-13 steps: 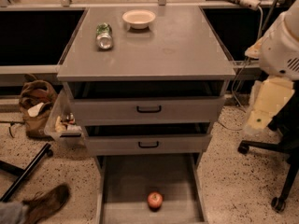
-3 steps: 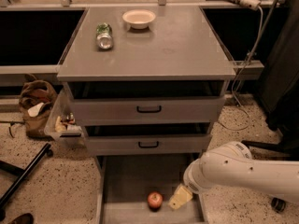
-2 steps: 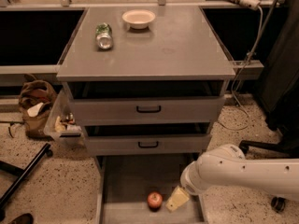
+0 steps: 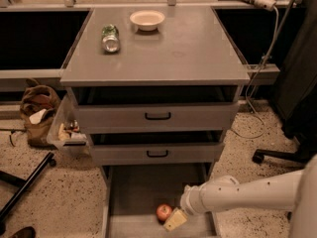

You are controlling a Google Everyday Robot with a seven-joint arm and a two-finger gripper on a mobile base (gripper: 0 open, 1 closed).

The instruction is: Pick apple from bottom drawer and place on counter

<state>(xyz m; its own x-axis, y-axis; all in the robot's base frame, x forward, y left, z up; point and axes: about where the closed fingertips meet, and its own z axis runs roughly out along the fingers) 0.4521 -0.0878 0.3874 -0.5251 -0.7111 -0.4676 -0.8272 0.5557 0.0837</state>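
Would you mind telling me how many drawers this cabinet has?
3: the top drawer under the counter, the middle drawer below it, and the bottom drawer pulled out, holding the apple with the end effector beside it.

A can point(image 4: 110, 38) lies on its side on the counter point(image 4: 188, 48), with a cream bowl point(image 4: 147, 19) near it toward the back. Two upper drawers point(image 4: 157, 116) stand ajar. A brown bag point(image 4: 38, 114) slumps on the speckled floor at left, and a clear bin point(image 4: 67, 128) stands just beside the cabinet. The gripper point(image 4: 174, 219) is low, well apart from these.
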